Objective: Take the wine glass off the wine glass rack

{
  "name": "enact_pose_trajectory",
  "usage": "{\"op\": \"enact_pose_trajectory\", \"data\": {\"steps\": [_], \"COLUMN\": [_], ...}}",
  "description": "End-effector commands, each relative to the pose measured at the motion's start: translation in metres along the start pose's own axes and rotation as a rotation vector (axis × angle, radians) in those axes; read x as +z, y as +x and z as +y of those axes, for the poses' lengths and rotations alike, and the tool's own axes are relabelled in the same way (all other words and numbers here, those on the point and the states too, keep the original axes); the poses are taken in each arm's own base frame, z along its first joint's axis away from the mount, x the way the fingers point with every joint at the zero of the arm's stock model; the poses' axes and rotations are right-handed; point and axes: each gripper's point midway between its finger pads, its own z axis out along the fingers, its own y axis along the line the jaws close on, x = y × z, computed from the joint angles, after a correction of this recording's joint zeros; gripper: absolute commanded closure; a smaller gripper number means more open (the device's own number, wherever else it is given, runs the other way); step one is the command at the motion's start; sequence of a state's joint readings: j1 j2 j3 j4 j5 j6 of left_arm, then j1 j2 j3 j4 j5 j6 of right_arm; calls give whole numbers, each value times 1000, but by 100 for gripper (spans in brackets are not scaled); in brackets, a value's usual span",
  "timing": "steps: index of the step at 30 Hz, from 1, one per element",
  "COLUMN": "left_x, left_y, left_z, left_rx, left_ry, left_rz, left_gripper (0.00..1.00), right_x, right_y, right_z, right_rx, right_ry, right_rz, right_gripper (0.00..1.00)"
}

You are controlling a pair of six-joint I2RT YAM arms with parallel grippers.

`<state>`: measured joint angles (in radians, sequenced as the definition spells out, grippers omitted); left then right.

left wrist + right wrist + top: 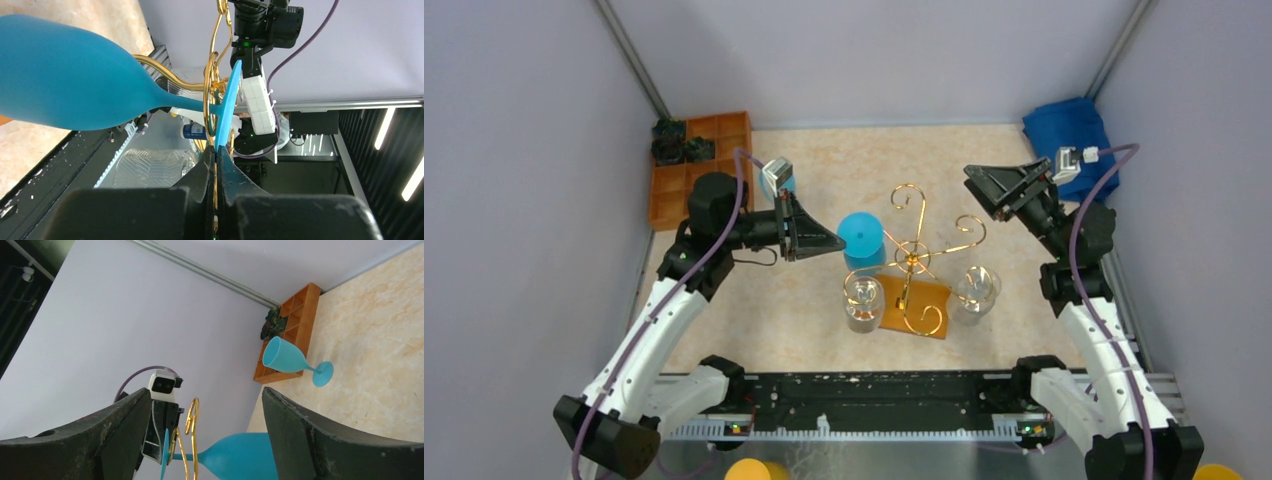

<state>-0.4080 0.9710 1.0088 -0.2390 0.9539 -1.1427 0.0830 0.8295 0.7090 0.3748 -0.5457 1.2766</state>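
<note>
The gold wire wine glass rack (911,252) stands on its orange-brown wooden base (929,310) in the middle of the table. A blue wine glass (861,237) hangs upside down on its left arm. My left gripper (838,243) is shut on the edge of this glass's foot; the left wrist view shows the fingers (202,172) pinching the blue foot disc (228,102), the bowl (65,75) to the left and a gold rack arm (212,75) between. My right gripper (984,192) is open and empty, right of and behind the rack, apart from it (206,391).
Two clear glasses (862,303) (977,288) hang on the rack's near arms. A second blue wine glass (286,358) stands on the table by an orange compartment tray (704,165). A blue cloth (1069,125) lies at the back right. Walls enclose the table.
</note>
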Motion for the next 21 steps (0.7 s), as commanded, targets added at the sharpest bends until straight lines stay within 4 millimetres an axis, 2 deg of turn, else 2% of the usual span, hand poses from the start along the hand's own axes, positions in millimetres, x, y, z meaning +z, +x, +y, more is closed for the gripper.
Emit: {"op": "enact_pose_trajectory", "data": {"steps": [1,7,11,16,21], "left_x": [-2,-2,6,12,18], "left_y": [5,-11,-27,-46,-50], "left_z": [-3,1,2,-10,-5], "left_rx": [-48,-61,-69,-21,-41], "left_ry": [33,49,46,53,65], "left_rz": [30,19,24,15,36], "left_gripper": [100,100,100,100,100], "right_x": [-1,3,14,18,18], "right_y": [-1,0,1,-5,-5], "right_z": [16,9,6,13,7], "right_rx": [-26,-25,-27,-69,-85], "right_ry": [-58,-36,-28,-40,-15], "right_rz": [0,17,65,62,60], "right_gripper": [19,19,19,19,18]}}
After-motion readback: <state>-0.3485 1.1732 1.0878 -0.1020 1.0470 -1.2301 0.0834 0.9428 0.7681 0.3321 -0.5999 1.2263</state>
